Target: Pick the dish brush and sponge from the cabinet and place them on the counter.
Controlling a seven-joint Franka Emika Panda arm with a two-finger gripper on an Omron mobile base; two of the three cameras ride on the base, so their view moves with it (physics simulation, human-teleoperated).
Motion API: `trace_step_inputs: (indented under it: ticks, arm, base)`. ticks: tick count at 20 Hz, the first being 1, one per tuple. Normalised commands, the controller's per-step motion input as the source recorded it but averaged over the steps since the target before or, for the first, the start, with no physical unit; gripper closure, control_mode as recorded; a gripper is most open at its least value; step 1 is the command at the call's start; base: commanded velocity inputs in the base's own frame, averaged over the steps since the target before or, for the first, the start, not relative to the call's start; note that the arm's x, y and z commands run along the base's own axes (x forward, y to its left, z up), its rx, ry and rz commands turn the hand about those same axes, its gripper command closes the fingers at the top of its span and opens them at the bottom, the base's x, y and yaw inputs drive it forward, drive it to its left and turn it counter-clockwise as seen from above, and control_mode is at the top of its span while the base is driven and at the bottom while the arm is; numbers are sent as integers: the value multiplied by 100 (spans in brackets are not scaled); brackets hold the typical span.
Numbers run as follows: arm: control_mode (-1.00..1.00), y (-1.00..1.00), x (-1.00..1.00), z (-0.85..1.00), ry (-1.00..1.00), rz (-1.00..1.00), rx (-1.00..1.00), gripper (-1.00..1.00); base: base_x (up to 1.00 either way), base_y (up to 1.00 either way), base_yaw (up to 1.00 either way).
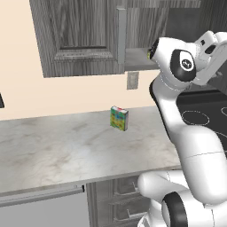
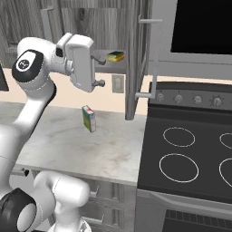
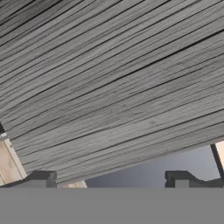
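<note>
Counter: one wide pale beige-grey marble-patterned worktop slab (image 1: 62, 146), running under the wall cabinet and ending against the stove; its near left part is cut off by the picture edge in the left base view.
Stove: one black stovetop (image 2: 190, 158) with white ring burners, four rings whole or part in the right base view, the two rightmost cut by the edge.
Cabinet: one dark grey wood-grain wall cabinet (image 1: 80, 35) with panelled doors and long grey bar handles; the right door stands open, showing a grey shelf. Its top is cut off in both base views. In the hand view its grain fills the upper part at close range.
Arm: white, its elbow and wrist cover much of the shelf opening in the left base view.
Gripper: one two-finger gripper (image 3: 112, 180) raised to shelf height at the cabinet opening; fingertips (image 3: 41, 178) spread wide apart, nothing between them.
Box: one small multicoloured green-yellow box (image 2: 89, 118), upright on the counter below the cabinet.
Sponge: one small rectangular block (image 2: 115, 56), dark green over yellow, lying on the cabinet shelf near its right end, just right of the hand.
Wall plate: one pale switch plate (image 2: 118, 83) under the cabinet.
Dish brush: cannot make it out; the hand hides the left part of the shelf.
</note>
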Motion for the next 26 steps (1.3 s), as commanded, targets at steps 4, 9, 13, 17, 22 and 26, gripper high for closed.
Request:
trace_step_inputs:
  ticks: [4, 9, 13, 17, 22, 26]
  arm:
    - [-100, 24, -2, 0, -3, 9, 34, -100]
    - [-100, 28, 0, -2, -16, 19, 20, -100]
    - [-100, 35, 0, -22, -31, 20, 1, -100]
    - [-100, 38, 0, -31, -34, 22, 0, -100]
    - [-100, 28, 2, -32, -32, 27, 3, -100]
    - [-100, 11, 0, 0, -5, 29, 12, -100]
  base:
    - [0, 0, 0]
    - [0, 0, 0]
    - [0, 0, 0]
    - [0, 0, 0]
    - [0, 0, 0]
    - [0, 0, 0]
